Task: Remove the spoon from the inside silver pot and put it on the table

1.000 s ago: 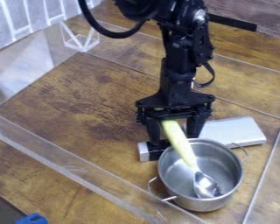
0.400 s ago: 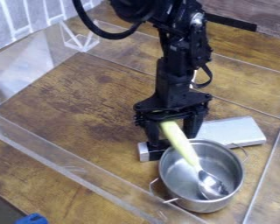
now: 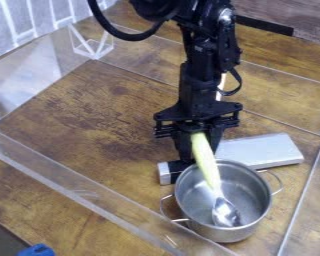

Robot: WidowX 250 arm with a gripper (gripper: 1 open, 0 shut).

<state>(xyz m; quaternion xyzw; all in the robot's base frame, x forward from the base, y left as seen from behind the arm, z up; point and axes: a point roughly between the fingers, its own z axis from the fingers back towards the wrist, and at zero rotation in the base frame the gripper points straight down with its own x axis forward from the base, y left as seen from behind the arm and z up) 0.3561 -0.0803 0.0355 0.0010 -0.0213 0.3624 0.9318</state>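
Note:
The spoon [image 3: 206, 172] has a pale yellow-green handle that leans out of the silver pot [image 3: 254, 222], with its small metal bowl resting on the pot's floor. The pot stands on the brown wood-grain table [image 3: 96, 120] near the front right. My gripper [image 3: 196, 133] points straight down from the black arm, just behind the pot's far rim. Its fingers are shut on the upper end of the spoon handle. The handle's very top is hidden between the fingers.
A flat silver-grey slab [image 3: 264, 150] lies behind the pot. Its left end shows at the pot's left. Clear acrylic walls [image 3: 69, 175] ring the table. A blue object [image 3: 36, 250] shows at the bottom-left corner.
The fingers have closed in on the spoon handle. The handle now stands steeper, and the pot has slid slightly left and toward the front. The arm has moved up slightly.

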